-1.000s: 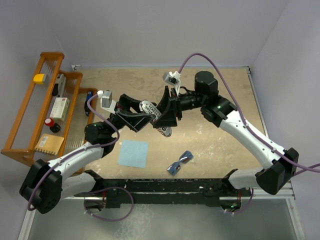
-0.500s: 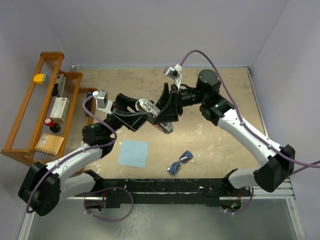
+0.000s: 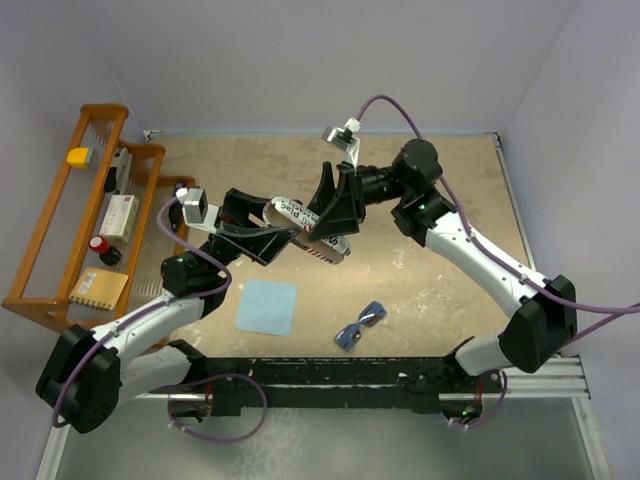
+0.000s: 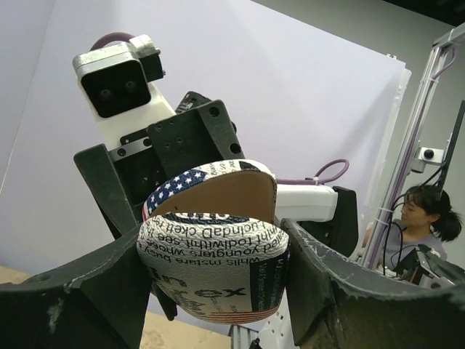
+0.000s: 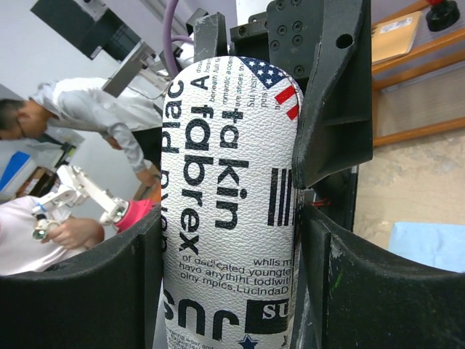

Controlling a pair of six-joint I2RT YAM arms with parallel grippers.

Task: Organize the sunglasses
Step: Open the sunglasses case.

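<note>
Left claw and right claw are both clamping the case in the air beyond the cloth. Pulling unevenly, I am risking dropping it. Sunglasses are lying just right of the cloth.

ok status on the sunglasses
Left end effector, right end effector both shut on case, midair. Sunglasses lie on table, untouched. Cloth beside them.

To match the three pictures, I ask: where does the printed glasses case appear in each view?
Top external: the glasses case is at the centre, between the left gripper and the right gripper.
Left wrist: the case is at the centre, lid open, inside the left gripper.
Right wrist: the case is at the centre, upright inside the right gripper.
Shared landmark: the light-blue cloth, lower centre-left in top external, lower right in right wrist; not in left wrist.
</note>
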